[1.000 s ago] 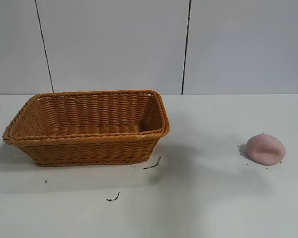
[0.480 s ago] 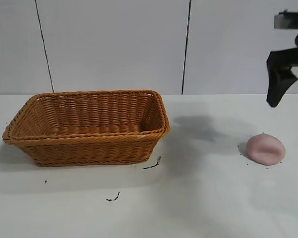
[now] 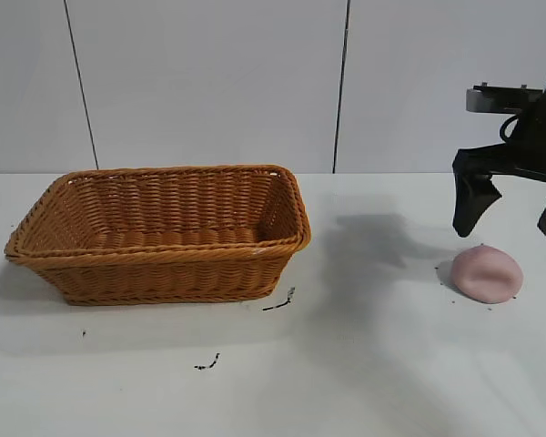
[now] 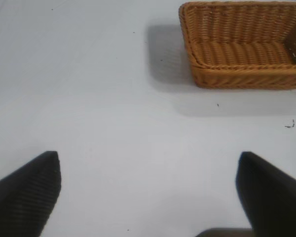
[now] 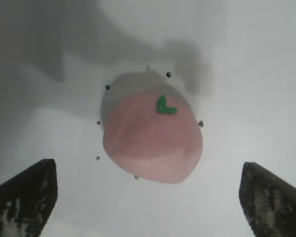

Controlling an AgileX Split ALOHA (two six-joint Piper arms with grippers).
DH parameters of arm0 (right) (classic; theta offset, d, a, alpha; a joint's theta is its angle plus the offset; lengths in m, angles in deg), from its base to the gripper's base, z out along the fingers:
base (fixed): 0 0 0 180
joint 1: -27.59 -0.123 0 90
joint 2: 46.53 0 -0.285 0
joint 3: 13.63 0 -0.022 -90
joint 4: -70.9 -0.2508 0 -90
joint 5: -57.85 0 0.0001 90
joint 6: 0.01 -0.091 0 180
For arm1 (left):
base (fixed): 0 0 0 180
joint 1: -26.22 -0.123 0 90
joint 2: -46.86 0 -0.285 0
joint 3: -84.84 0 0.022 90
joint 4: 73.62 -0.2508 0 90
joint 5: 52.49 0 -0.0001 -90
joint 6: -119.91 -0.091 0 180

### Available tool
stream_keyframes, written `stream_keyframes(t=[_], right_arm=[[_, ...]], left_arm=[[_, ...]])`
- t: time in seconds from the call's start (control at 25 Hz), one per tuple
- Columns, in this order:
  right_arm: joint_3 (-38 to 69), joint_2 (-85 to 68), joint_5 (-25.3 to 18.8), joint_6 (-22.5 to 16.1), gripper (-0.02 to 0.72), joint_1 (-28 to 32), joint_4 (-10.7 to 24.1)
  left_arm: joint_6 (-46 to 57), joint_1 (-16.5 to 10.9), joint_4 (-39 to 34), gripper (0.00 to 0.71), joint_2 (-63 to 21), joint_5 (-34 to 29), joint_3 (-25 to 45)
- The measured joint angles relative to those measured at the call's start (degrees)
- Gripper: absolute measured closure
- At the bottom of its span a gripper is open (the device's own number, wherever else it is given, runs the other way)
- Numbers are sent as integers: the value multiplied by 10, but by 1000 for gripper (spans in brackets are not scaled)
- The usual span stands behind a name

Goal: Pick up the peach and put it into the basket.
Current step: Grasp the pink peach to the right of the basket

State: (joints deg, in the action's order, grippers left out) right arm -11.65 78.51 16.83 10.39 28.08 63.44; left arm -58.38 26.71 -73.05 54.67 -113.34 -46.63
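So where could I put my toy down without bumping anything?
The bare table between the basket and the peach is free, also in front of the basket. It's crowded at the peach: the open right gripper hangs there.

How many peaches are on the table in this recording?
1. The peach lies on the white table at its right side, well apart from the empty basket, directly beneath the open right gripper. None appears hidden.

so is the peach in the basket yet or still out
Out. The peach lies on the table, well apart from the basket, with the open right gripper just above it.
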Motion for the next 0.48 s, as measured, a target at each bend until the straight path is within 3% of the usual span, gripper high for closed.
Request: stream_keyframes(t=[0.36, 0.48], right_arm=[[0, 33, 14, 0, 9, 0, -9], [0, 36, 16, 0, 112, 0, -10]], left_arm=[[0, 0, 0, 17, 0, 0, 0], [0, 0, 0, 17, 0, 0, 0]])
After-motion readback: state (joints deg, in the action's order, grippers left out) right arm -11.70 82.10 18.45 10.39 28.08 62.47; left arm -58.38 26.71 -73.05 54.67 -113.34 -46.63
